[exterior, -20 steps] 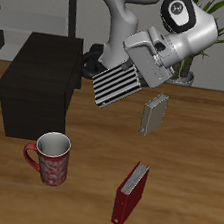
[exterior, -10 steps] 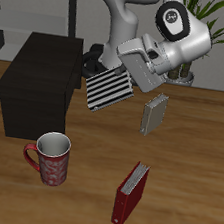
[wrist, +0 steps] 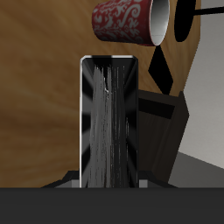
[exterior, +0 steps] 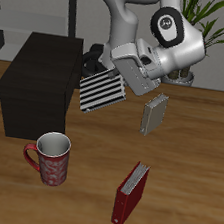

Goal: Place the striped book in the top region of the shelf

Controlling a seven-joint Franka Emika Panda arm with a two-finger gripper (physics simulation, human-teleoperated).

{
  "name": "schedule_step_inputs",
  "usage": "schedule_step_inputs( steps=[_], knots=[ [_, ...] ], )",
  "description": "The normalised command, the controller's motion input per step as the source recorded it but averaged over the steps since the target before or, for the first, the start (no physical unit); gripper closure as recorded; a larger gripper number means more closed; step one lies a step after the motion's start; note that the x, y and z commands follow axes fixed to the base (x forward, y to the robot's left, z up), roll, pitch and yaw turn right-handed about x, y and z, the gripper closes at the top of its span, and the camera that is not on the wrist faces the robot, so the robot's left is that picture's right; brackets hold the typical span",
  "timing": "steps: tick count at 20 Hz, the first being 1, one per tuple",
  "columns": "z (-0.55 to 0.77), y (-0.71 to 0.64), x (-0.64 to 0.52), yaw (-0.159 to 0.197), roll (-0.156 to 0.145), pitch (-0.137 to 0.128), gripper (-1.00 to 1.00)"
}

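Beside the shelf (exterior: 42, 84), just off its upper edge on the side toward the grey book, your claw (exterior: 132, 79) carries the striped book (exterior: 102, 90) in the air above the bench (exterior: 189, 186). You have the claw clamped on the striped book at one end, and the cover tilts, its free end dipping toward the shelf. The book touches neither the shelf nor the bench. The shelf's flat top carries nothing that you can see.

Nearer the bench's front edge than the shelf, the mug (exterior: 51, 157) stands upright, red with a pale pattern, handle turned away from the shelf side; its inside is pale and looks empty. The grey book (exterior: 154, 115) stands on the bench beyond the striped book from the shelf. The red book (exterior: 129, 193) stands well apart from the shelf, close to the front edge.

From the wrist camera the striped book (wrist: 109, 122) runs lengthwise away from the claw, with the mug (wrist: 131, 21) beyond its far end and the shelf (wrist: 166, 118) alongside.

No writing or brand can be read on any cover or on the mug.
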Motion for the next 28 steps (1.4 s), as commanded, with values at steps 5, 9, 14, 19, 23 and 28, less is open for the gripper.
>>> schedule_step_inputs(
  steps=[5,9,14,19,23,28],
  knots=[
    [-0.07,-0.22,0.08,-0.023,-0.033,0.03,1.0],
    [-0.06,-0.11,0.03,-0.017,-0.018,0.018,1.0],
    [-0.07,-0.19,0.06,-0.021,-0.014,0.023,1.0],
    [-0.15,-0.17,0.06,-0.014,-0.01,0.033,1.0],
    [-0.07,-0.1,0.08,-0.011,-0.004,0.022,1.0],
    [-0.02,-0.13,0.08,-0.019,-0.01,0.013,1.0]
  ],
)
